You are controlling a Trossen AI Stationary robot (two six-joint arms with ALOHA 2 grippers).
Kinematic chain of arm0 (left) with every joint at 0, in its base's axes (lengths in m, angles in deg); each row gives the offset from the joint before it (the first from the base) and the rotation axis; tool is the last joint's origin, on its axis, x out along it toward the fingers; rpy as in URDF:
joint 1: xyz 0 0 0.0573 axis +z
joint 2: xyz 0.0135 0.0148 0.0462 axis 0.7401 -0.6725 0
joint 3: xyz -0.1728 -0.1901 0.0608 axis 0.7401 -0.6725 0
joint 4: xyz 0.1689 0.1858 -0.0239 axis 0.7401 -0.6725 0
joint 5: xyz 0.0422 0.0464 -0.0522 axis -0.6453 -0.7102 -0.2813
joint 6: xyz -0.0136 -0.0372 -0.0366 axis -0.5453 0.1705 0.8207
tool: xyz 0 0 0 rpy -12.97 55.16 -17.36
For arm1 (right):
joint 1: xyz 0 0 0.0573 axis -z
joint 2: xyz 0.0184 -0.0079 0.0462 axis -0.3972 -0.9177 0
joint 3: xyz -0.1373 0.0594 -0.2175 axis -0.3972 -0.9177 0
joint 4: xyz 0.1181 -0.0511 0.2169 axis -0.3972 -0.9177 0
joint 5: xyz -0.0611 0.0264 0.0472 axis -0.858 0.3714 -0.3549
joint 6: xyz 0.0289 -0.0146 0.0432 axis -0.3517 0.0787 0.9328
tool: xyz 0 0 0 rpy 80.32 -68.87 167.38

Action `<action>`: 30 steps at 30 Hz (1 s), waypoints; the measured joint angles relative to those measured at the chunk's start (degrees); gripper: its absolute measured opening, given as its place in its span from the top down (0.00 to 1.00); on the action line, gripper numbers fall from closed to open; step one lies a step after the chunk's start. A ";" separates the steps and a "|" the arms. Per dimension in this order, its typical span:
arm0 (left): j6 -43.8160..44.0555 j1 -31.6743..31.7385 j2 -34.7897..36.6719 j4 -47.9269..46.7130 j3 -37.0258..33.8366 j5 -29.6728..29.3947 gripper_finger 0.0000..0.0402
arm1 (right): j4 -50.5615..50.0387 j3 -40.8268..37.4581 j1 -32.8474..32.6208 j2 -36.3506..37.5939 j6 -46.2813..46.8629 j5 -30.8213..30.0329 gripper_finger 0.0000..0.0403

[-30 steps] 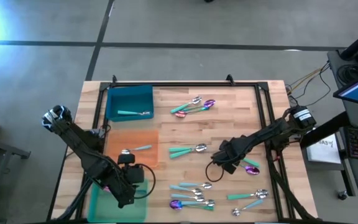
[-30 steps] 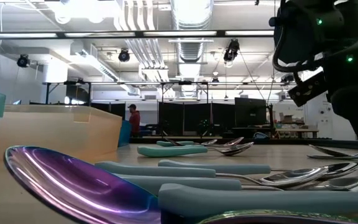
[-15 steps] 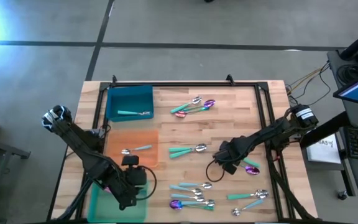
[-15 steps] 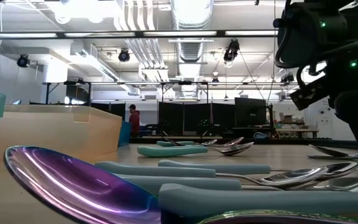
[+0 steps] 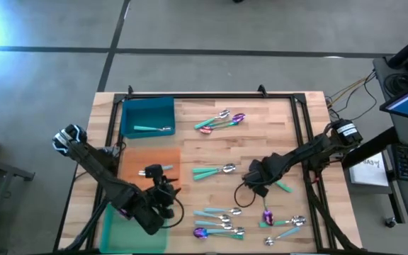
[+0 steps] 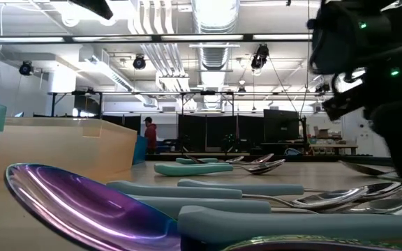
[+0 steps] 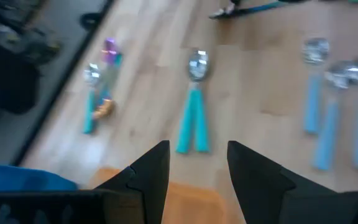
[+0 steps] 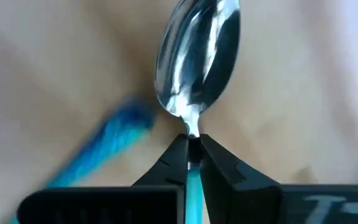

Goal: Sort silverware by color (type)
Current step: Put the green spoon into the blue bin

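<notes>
Wooden table (image 5: 261, 142) strewn with spoons: the right gripper (image 8: 192, 160) has its fingers pinched tight on the neck of a silver spoon (image 8: 196, 62) with a teal handle, right of the table's middle. Toward the near left, the left gripper (image 7: 197, 168) hangs with fingers apart and empty, by the orange bin (image 5: 137, 159).
</notes>
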 joint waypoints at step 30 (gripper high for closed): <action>-40.90 13.50 4.13 109.02 -42.97 9.13 0.64 | 59.07 17.58 4.84 1.77 -51.53 -6.32 0.98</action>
